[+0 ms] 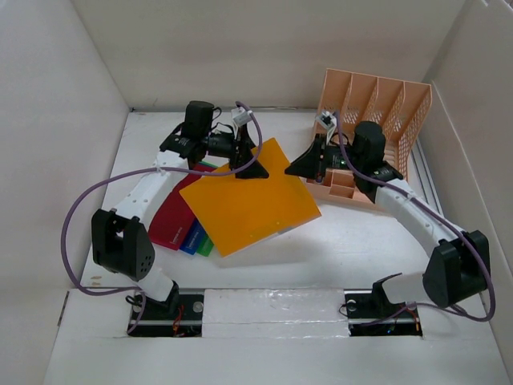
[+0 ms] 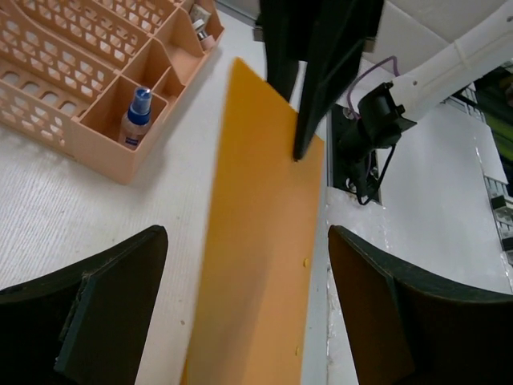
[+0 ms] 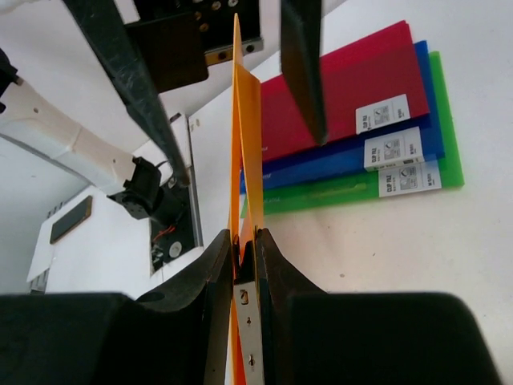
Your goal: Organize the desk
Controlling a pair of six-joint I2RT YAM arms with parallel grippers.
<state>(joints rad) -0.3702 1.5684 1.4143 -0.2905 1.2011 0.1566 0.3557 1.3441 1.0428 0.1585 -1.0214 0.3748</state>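
Observation:
An orange folder (image 1: pixel 248 196) is held tilted above the white desk (image 1: pixel 353 241). My right gripper (image 1: pixel 303 163) is shut on the folder's right edge; in the right wrist view its jaws (image 3: pixel 244 237) pinch the orange folder (image 3: pixel 247 128) edge-on, by its metal clip strip. My left gripper (image 1: pixel 244 163) is open at the folder's far edge. In the left wrist view its fingers (image 2: pixel 104 313) stand wide on either side of the orange folder (image 2: pixel 264 241) without touching it.
Red (image 1: pixel 170 218), blue (image 1: pixel 192 238) and green (image 1: pixel 206 245) folders lie stacked on the desk, partly under the orange one. A peach slotted rack (image 1: pixel 377 104) stands at the back right, with a spray bottle (image 2: pixel 136 116) in a front compartment. White walls enclose the desk.

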